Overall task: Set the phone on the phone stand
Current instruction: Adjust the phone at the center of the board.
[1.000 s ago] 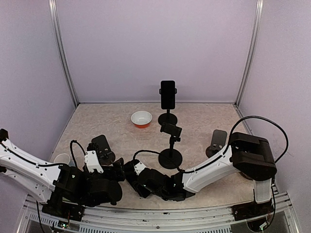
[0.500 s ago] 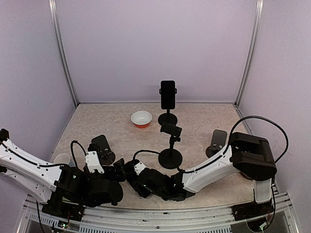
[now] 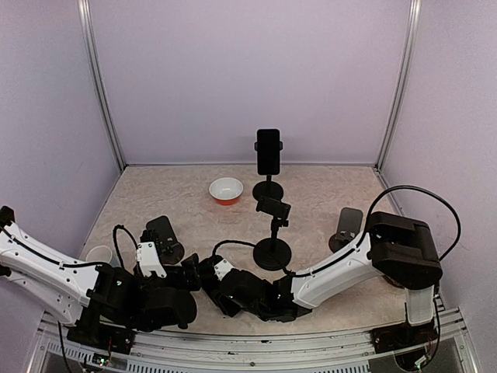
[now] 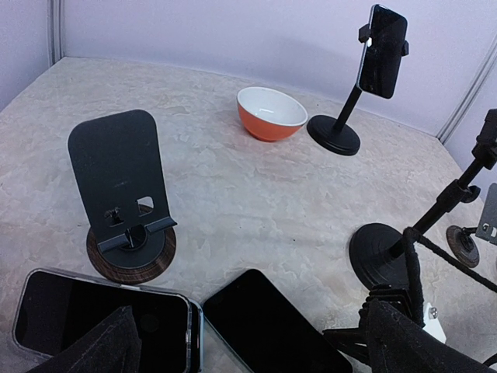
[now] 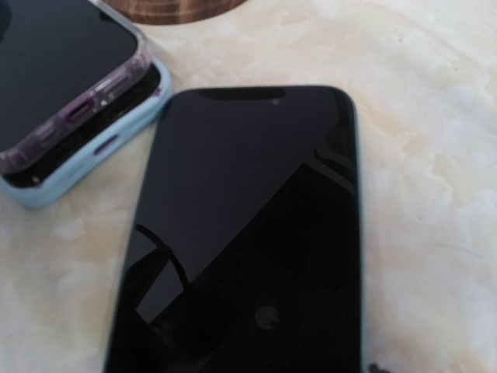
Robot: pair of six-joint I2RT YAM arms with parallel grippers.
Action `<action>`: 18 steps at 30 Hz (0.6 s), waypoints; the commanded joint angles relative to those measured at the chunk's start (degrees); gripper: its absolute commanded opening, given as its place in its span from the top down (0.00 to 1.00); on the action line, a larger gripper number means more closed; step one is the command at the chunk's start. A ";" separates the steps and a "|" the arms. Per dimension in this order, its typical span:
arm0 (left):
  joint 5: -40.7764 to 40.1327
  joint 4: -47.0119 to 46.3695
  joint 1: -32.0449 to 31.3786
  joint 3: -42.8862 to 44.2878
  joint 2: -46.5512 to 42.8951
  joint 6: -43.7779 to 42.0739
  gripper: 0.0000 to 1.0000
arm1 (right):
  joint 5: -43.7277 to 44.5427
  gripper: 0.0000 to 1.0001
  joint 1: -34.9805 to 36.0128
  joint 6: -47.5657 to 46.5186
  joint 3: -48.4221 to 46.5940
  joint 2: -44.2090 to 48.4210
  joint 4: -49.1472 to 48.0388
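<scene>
A black phone (image 4: 272, 326) lies flat, screen up, on the marble table near the front edge; it fills the right wrist view (image 5: 248, 249). Two stacked phones (image 4: 93, 318) in clear and light-blue cases lie just left of it (image 5: 62, 85). An empty dark plate phone stand (image 4: 120, 186) on a round wooden base stands just behind them (image 3: 161, 231). My left gripper (image 4: 256, 350) is open, its fingers wide apart above the phones. My right gripper (image 3: 208, 273) hovers low over the black phone; its fingers do not show.
A tall stand (image 3: 268, 151) at the back holds a phone. A clamp stand (image 3: 273, 208) on a round black base stands mid-table, and another plate stand (image 3: 347, 225) is at the right. An orange bowl (image 3: 226, 190) and a white cup (image 3: 99, 254) are also on the table.
</scene>
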State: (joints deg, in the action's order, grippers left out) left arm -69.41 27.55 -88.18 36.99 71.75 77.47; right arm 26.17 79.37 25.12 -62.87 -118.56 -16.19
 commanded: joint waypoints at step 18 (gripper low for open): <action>0.58 -1.87 0.86 -1.61 0.01 -0.65 0.01 | -1.99 0.38 0.17 -1.48 -0.43 -1.05 3.44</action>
State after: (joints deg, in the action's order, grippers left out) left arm -68.99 26.37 -87.77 36.32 71.75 76.88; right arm 26.02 79.35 24.93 -62.94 -118.56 -16.14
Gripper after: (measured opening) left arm 0.989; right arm 0.626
